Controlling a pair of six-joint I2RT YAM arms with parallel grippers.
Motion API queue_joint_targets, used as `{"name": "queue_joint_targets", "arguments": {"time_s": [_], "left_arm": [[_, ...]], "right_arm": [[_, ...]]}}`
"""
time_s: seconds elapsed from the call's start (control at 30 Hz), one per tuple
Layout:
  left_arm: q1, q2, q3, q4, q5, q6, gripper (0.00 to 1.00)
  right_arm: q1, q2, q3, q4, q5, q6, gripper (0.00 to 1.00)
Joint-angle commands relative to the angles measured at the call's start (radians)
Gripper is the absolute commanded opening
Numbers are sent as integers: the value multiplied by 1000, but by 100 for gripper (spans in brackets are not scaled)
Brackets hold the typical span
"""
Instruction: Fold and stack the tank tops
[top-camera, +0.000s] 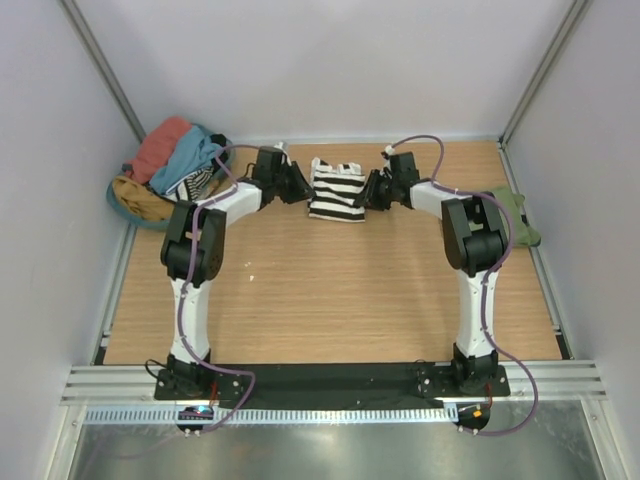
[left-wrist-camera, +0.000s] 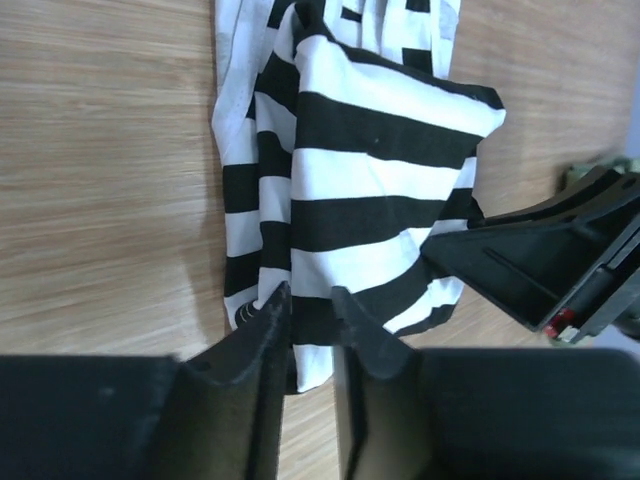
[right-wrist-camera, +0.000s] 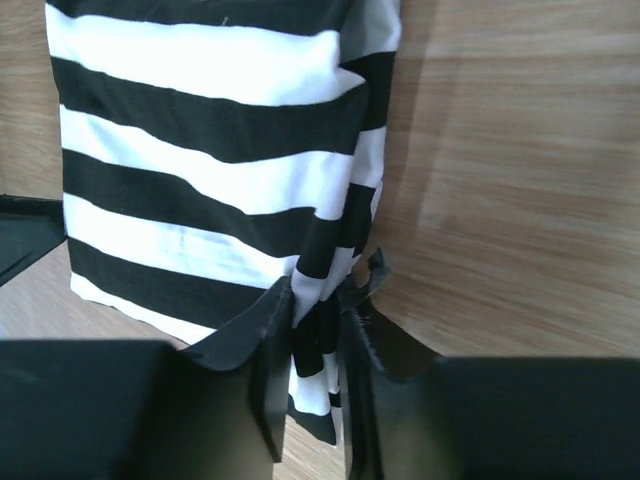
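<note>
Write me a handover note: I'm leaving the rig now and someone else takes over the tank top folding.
Left gripper: jaws slightly open at the striped tank top, at its left edge.
Right gripper: jaws slightly open around its right edge.
Top lies partly folded at the far centre of the table.
Olive tank top lies folded at the right edge.
To do: finish this fold, stack both.

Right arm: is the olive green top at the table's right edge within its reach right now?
Probably not yet: the right gripper is closing on the striped tank top. Once it lets go, the olive green top lies close beside that arm, with nothing on it.
</note>
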Motion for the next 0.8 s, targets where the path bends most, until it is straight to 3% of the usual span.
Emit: {"name": "queue_joint_targets", "arguments": {"time_s": [0.0,0.07,0.17,0.27,0.43,0.53,0.57,0.63,0.67,0.7,0.77], "left_arm": [[-11,-5,-19,44,27,0,21],[-16,-21,-50,51,21,0,18],[-22,-54,-111,76,18,1,0],[-39,-102,-183,94,16,0,0],[-86,-276,-405,163,-70,-9,0],[-102,-387,-539,197,-71,-37,0],[-108,-410,-570,200,-71,-40,0],[-138,-464,-657,200,-97,-42,12],[-151,-490,-685,199,-108,-45,23],[-161,-533,-730,189,-117,-45,43],[-178,-571,-769,177,-154,-52,58]], "right_arm": [[3,-82,-46,61,-32,8,27],[1,-114,-92,72,-35,12,24],[1,-157,-149,76,-27,14,8],[4,-212,-209,76,-30,23,1],[27,-332,-364,57,22,34,1],[58,-411,-437,-34,66,23,12],[65,-434,-465,-57,74,23,20],[88,-523,-548,-72,91,20,39],[96,-558,-572,-85,120,19,45],[102,-592,-621,-92,122,10,56],[105,-684,-655,-104,137,0,65]]}}
